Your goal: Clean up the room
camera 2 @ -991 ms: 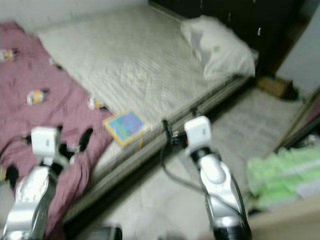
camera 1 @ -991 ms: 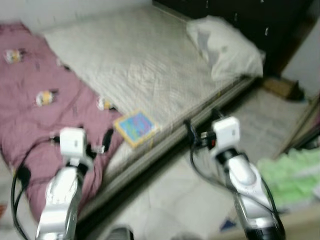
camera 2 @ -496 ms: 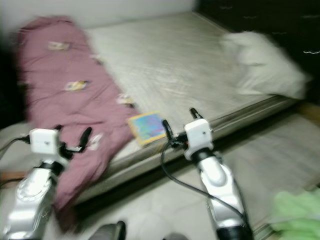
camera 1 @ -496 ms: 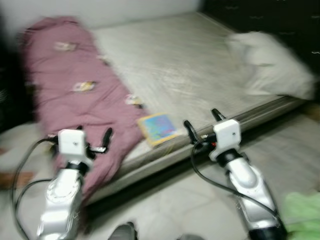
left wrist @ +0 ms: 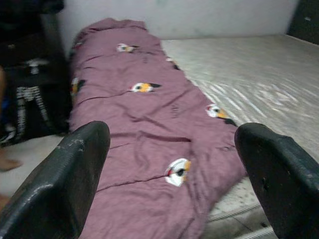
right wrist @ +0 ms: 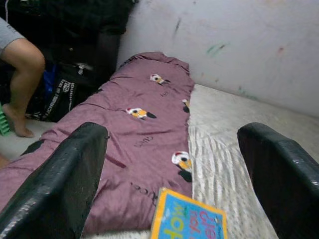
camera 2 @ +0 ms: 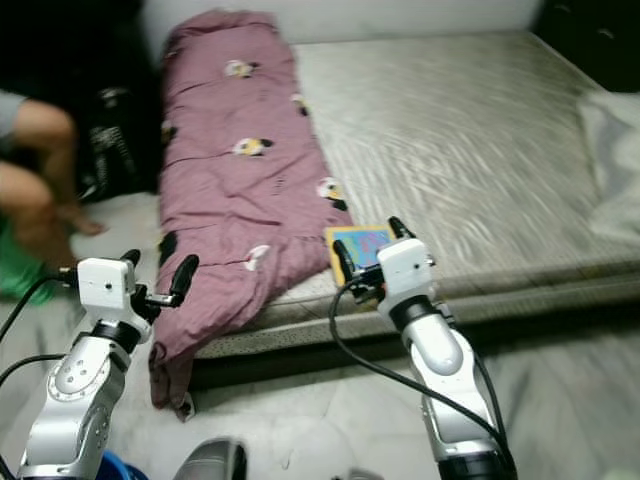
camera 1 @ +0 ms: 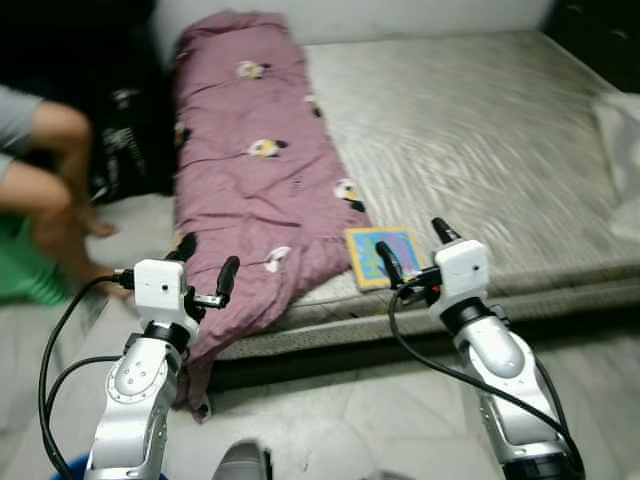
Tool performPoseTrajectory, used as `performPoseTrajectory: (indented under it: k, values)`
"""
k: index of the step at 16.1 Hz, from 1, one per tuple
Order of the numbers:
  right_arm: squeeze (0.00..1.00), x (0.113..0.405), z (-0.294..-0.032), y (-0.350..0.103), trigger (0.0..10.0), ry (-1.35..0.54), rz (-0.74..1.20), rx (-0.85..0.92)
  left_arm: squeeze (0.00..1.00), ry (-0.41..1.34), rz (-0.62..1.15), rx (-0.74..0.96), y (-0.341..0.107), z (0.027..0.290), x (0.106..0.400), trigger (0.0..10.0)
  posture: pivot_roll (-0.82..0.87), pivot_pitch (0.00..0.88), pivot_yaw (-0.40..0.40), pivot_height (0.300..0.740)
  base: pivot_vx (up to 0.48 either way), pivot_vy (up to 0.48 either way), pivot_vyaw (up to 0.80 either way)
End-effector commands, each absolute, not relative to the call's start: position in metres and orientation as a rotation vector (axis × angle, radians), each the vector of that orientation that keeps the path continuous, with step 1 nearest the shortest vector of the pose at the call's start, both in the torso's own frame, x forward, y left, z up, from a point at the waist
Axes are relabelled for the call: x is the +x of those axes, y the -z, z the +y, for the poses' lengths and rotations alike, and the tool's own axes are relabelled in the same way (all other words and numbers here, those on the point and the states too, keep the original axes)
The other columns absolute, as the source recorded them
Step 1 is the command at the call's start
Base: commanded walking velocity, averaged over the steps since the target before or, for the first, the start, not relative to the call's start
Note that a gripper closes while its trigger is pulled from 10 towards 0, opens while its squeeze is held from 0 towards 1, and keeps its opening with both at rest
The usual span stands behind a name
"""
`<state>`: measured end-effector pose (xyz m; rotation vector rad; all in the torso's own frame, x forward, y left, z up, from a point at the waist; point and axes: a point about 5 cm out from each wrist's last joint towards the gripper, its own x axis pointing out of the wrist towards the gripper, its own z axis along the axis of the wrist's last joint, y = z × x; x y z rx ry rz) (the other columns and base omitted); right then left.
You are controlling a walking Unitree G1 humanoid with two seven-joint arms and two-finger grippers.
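Bare grey mattress [camera 1: 480, 130] low on pale tiled floor [camera 1: 350, 420], white wall [right wrist: 239, 45] behind. Maroon blanket [camera 1: 255, 190] along mattress's left side, end spilling to floor. Colourful book [camera 1: 383, 256] at near edge, touching blanket. Person's bare legs [camera 1: 45, 190] on the left. Left gripper [camera 1: 205, 262], right gripper [camera 1: 412, 248]: both wide open, empty, raised before the near edge.

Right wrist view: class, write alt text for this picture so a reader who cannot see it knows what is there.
Between the right gripper's two open black fingers, a purple quilt with small bird prints lies along a grey mattress by a white wall. A colourful book rests on the mattress beside the quilt's near end, and a person's bare leg shows at one edge.
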<state>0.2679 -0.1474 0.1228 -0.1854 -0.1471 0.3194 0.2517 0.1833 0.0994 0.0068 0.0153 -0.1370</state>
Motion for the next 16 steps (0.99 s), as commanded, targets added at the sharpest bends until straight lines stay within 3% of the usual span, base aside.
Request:
performPoseTrajectory:
  k: [1,6,16]
  values:
    - [0.00,0.2681,-0.1421,-0.1229,10.0,-0.340,-0.151,-0.174,0.00,0.133,0.022,0.013,-0.0988,0.1866,0.2503,10.0,-0.03,0.082,-0.047,0.740,0.000,0.000,0.65]
    - [0.00,0.2670,-0.1482,-0.1206,10.0,-0.326,-0.141,-0.175,0.00,0.152,0.027,0.015,-0.0973,0.1869,0.2490,10.0,-0.03,0.071,-0.044,0.740,0.000,0.000,0.00]
    - [0.00,0.2700,-0.1462,-0.1220,10.0,-0.327,-0.149,-0.182,0.00,0.166,0.010,0.013,-0.0997,0.1848,0.2510,10.0,-0.03,0.066,-0.049,0.740,0.280,0.000,0.00]
